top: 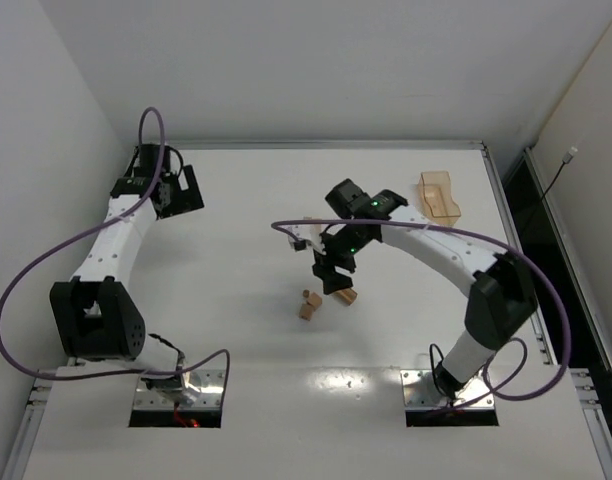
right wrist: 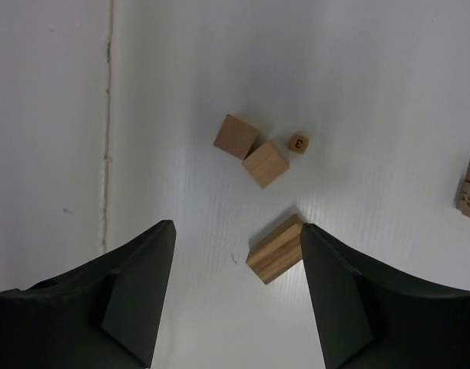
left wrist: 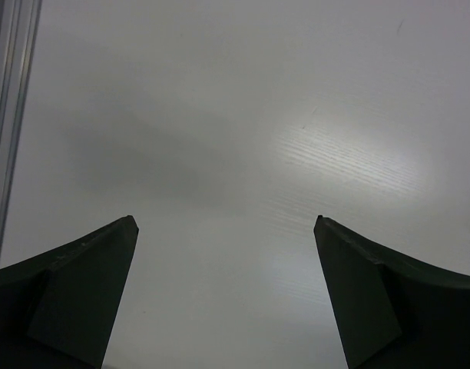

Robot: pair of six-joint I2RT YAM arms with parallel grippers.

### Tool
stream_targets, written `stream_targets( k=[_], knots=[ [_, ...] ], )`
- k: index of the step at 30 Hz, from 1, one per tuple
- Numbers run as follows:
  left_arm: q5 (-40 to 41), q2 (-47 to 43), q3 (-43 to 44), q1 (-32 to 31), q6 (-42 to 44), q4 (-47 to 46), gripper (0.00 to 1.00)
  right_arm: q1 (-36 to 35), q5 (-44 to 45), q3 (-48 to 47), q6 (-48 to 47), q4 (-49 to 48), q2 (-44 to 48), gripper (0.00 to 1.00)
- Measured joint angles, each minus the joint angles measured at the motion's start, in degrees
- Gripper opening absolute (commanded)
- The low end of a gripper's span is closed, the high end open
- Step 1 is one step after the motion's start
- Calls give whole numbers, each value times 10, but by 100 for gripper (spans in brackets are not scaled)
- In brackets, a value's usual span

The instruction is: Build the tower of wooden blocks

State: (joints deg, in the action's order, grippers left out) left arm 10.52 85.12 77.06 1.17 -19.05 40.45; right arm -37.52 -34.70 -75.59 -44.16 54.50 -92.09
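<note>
Right end effector [right wrist: 236, 225] above blocks [right wrist: 265, 164], table edges [top: 326, 146] distant

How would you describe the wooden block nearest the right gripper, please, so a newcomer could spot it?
Find the right gripper, open above the white table. Beside one finger lies a grained wooden block. Unlike the two touching blocks and tiny marked cube beyond, it lies alone, and looks longer.

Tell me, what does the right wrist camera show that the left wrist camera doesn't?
Only the right wrist view: loose wooden blocks, a tiny marked cube, and one block close beside a finger. Only the left wrist view: a metal rail along the edge. Both: the white table and open jaws, on the right gripper and the left gripper.
</note>
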Motion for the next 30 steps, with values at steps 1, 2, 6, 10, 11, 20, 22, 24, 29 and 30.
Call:
stream_targets(
  k=[1, 2, 6, 10, 11, 20, 22, 24, 29, 30],
  knots=[
    [0, -4, -14, 3, -6, -1, 100, -5, 6, -16, 25, -7, -26, 65],
    [1, -8, -25, 4, -12, 0, 100, -6, 13, -20, 50, -18, -42, 67],
    [2, -23, -55, 7, -28, 2, 100, -12, 68, 15, 181, -62, -51, 74],
    [2, -41, -69, 8, -36, -1, 100, -30, 129, 49, 302, -97, -49, 80],
    [2, -47, -73, 9, -37, -4, 100, -34, 143, 57, 329, -103, -49, 80],
    [-9, -106, -121, 38, -41, -16, 100, -102, 275, 66, 465, -155, -34, 86],
    [-11, -106, -121, 39, -41, -19, 100, -116, 282, 63, 468, -159, -36, 93],
    [-14, -106, -121, 40, -41, -20, 100, -128, 284, 62, 470, -160, -40, 100],
    [-16, -106, -121, 43, -41, -20, 100, -142, 283, 63, 466, -163, -53, 100],
    [-16, -106, -121, 43, -41, -20, 100, -143, 283, 63, 465, -164, -54, 100]
  ],
)
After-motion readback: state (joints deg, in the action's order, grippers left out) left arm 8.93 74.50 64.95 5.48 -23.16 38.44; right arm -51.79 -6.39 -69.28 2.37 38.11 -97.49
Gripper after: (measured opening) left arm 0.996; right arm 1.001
